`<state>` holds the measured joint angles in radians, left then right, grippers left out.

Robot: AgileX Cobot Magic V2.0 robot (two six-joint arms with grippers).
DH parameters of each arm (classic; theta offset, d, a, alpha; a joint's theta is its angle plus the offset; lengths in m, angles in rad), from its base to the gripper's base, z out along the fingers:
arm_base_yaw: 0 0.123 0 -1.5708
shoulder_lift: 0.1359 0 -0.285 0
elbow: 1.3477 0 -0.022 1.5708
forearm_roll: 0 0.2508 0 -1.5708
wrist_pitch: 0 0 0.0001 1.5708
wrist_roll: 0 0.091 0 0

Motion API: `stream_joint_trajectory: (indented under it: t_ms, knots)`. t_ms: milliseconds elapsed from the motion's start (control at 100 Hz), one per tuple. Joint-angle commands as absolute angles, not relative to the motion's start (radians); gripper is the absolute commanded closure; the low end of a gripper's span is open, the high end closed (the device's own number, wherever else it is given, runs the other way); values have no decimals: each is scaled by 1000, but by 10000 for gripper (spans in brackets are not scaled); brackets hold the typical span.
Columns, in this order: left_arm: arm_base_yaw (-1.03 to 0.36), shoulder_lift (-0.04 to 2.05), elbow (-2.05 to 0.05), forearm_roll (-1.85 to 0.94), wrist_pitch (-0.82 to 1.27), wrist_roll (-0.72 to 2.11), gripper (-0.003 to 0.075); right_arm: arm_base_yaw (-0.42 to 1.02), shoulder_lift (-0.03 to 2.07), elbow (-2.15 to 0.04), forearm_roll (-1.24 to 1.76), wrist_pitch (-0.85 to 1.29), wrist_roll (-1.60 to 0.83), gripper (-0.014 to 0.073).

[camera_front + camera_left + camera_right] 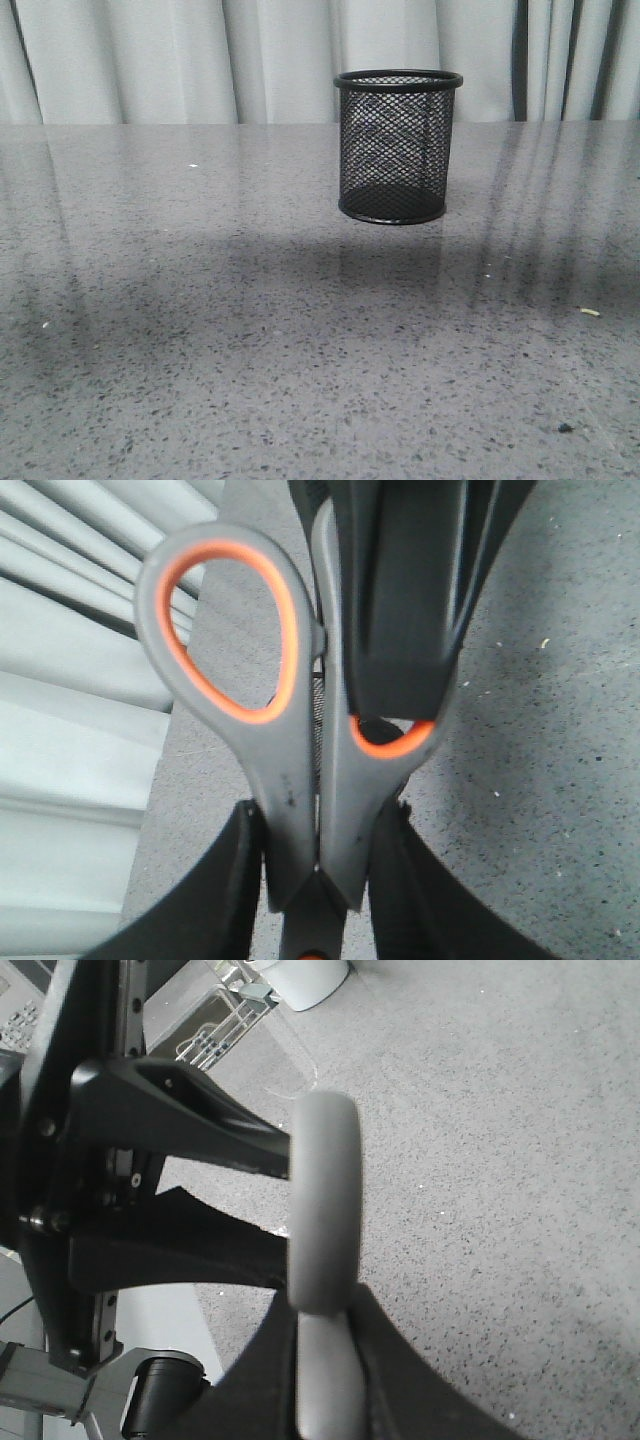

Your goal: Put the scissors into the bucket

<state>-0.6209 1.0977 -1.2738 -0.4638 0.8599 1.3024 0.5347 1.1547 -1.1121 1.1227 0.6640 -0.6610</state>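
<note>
Scissors (pixel 300 780) sit clamped at the handles between both your grippers, left (pixel 315 880) and right (pixel 325 1360), held off the desk (pixel 200 350) mid-handover; the bucket (pixel 397 145) waits upright toward the far edge.

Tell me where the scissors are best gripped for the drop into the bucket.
Grip the scissors at the narrow neck by the orange-lined loops, squeezing both shanks together from the sides, as the left claw does. The shanks lie closed and parallel there; the right claw holds just one loop, likely prone to pivoting.
</note>
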Motion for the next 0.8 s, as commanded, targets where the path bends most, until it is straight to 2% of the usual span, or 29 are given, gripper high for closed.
stream_joint_trajectory:
  t_ms: [0, 120, 170, 210, 280, 350, 420, 530, 640, 790]
  knots:
    - [-629, 1064, -1300, -558, 848, 1300, 640, 523, 1153, -1170, 1134, 562, -673, 659]
    - [-629, 1015, -1302, -614, 782, 1300, 355, 510, 1153, -1203, 1061, 550, -673, 657]
    - [-629, 979, -1310, -649, 757, 1300, 289, 484, 1153, -1222, 1053, 575, -669, 657]
    - [-629, 948, -1318, -667, 746, 1300, 279, 451, 1153, -1238, 1045, 602, -660, 657]
    - [-629, 883, -1335, -674, 736, 1300, 301, 386, 1153, -1273, 1039, 668, -658, 657]
    - [-629, 815, -1345, -674, 733, 1300, 368, 301, 1153, -1327, 1020, 777, -644, 657]
    - [-629, 743, -1346, -672, 729, 1278, 483, 220, 1153, -1389, 947, 893, -577, 657]
    - [-629, 652, -1346, -623, 729, 1159, 734, 121, 1167, -1504, 734, 1069, -463, 657]
    - [-629, 598, -1346, -558, 752, 1085, 739, 59, 1229, -1620, 557, 1297, -350, 657]
    - [-629, 578, -1346, -511, 798, 1083, 739, 56, 1287, -1664, 471, 1295, -299, 657]
